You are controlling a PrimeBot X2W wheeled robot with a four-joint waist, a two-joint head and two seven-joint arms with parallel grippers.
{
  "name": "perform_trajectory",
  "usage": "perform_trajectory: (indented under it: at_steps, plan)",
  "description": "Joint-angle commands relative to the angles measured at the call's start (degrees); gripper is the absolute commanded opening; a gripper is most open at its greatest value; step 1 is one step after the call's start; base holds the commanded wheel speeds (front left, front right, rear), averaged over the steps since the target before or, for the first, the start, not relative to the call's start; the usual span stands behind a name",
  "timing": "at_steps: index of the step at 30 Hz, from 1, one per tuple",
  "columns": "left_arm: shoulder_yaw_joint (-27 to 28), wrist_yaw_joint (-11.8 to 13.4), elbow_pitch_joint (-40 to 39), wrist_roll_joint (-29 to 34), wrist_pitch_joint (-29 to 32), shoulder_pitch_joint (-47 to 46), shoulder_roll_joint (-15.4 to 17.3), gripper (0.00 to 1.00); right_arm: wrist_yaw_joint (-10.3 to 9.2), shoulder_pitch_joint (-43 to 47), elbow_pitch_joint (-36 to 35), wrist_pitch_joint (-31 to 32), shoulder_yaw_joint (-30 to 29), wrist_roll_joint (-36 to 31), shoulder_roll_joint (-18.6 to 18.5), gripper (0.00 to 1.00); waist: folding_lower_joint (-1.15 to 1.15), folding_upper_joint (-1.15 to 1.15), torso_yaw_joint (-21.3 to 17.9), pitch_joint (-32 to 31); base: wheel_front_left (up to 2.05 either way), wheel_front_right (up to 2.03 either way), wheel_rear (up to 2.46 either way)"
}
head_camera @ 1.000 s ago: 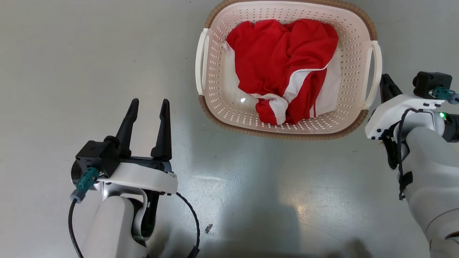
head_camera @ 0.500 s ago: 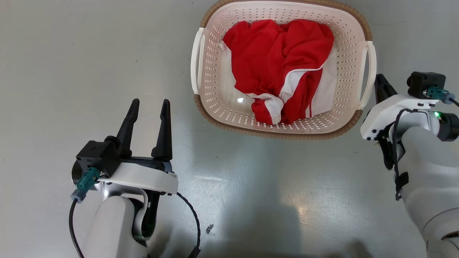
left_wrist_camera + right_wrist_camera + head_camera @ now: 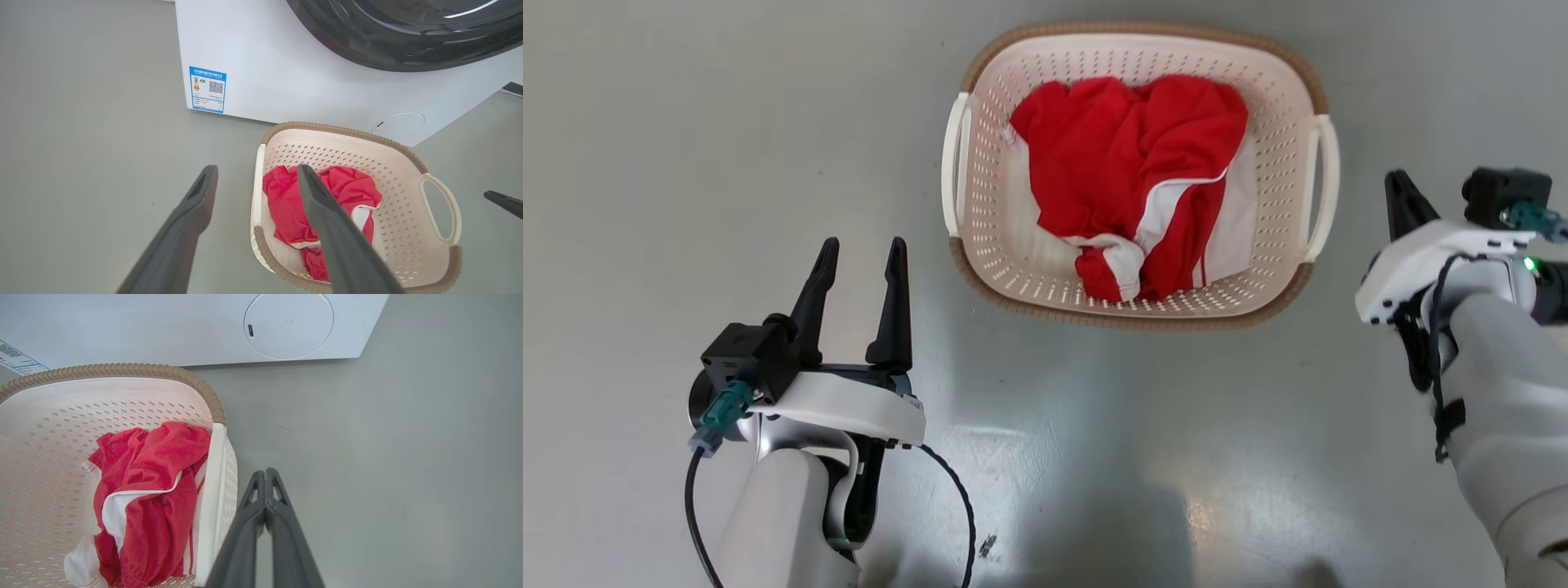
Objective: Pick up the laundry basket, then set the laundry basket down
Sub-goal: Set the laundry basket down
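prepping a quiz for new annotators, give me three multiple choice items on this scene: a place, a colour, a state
1. Where does the cream-white perforated plastic laundry basket with the brown woven-look rim stand?
A. on the grey floor before the white washing machine
B. on a table
C. in a cupboard
2. What colours is the crumpled cloth garment in it?
A. blue and yellow
B. red and white
C. all black
3. How do the long dark fingers of the right gripper stand?
A. spread wide
B. clamped on a handle
C. shut together, empty
1 A: floor surrounds it, machine behind.
2 B: red cloth with white trim.
3 C: fingertips meet beside the basket, touching nothing.
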Motion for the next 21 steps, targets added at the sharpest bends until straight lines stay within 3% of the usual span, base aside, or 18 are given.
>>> perform_trajectory:
  at_steps: [1, 6, 7, 8, 9, 10, 11, 12, 13, 21]
  plan:
    - [1.77, -0.03, -0.05, -0.29, -0.29, -0.01, 0.86, 1.0, 0.35, 3.82, -1.08, -0.79, 0.86, -0.45, 0.31, 0.0, 0.0, 0.0, -0.62, -1.65, 0.0, 0.0, 0.0]
    - [2.12, -0.46, 3.05, -0.66, -0.29, -0.44, 0.79, 1.0, 0.35, 6.16, -4.03, -0.79, 0.34, -1.65, -0.3, 0.0, 0.0, 0.0, -1.55, -5.68, 0.0, 0.0, 0.0]
    - [2.23, -0.55, 3.7, -0.73, -0.29, -0.46, 0.78, 1.0, 0.35, 6.66, -4.83, -0.79, 0.14, -1.96, -0.27, 0.16, 0.0, 0.0, -1.78, -6.62, 0.0, 0.0, 0.0]
    - [2.34, -0.65, 4.32, -0.82, -0.29, -0.45, 0.77, 1.0, 0.35, 7.21, -5.63, -0.79, -0.06, -2.29, -0.21, 0.41, 0.0, 0.0, -2.0, -7.62, 0.0, 0.0, 0.0]
    - [2.41, -0.73, 4.96, -0.84, -0.29, -0.43, 0.77, 1.0, 0.35, 7.79, -6.38, -0.79, -0.18, -2.63, -0.07, 0.49, 0.0, 0.0, -2.21, -8.67, 0.0, 0.0, 0.0]
    - [2.48, -0.81, 5.62, -0.83, -0.29, -0.36, 0.76, 1.0, 0.35, 8.38, -7.12, -0.79, -0.23, -2.98, 0.11, 0.67, 0.0, 0.0, -2.46, -9.77, 0.0, 0.0, 0.0]
    - [2.64, -0.89, 6.3, -0.89, -0.29, -0.26, 0.75, 1.0, 0.35, 8.96, -7.89, -0.79, -0.26, -3.35, 0.35, 0.75, 0.0, 0.0, -2.73, -10.9, 0.0, 0.0, 0.0]
    - [2.64, -0.89, 6.3, -0.89, -0.29, -0.26, 0.75, 1.0, 0.35, 8.96, -7.89, -0.79, -0.26, -3.35, 0.35, 0.75, 0.0, 0.0, -2.73, -10.9, 0.0, 0.0, 0.0]
    - [2.78, -1.0, 6.89, -0.91, -0.29, -0.16, 0.75, 1.0, 0.35, 9.54, -8.7, -0.79, -0.26, -3.74, 0.58, 0.98, 0.0, 0.0, -3.01, -12.05, 0.0, 0.0, 0.0]
    - [2.84, -1.22, 11.08, -2.86, -0.29, 3.25, 0.73, 1.0, 0.35, 16.23, -15.73, -0.79, 1.1, -6.2, 2.19, 1.0, 0.0, 0.0, -5.1, -23.63, 0.0, 0.0, 0.0]
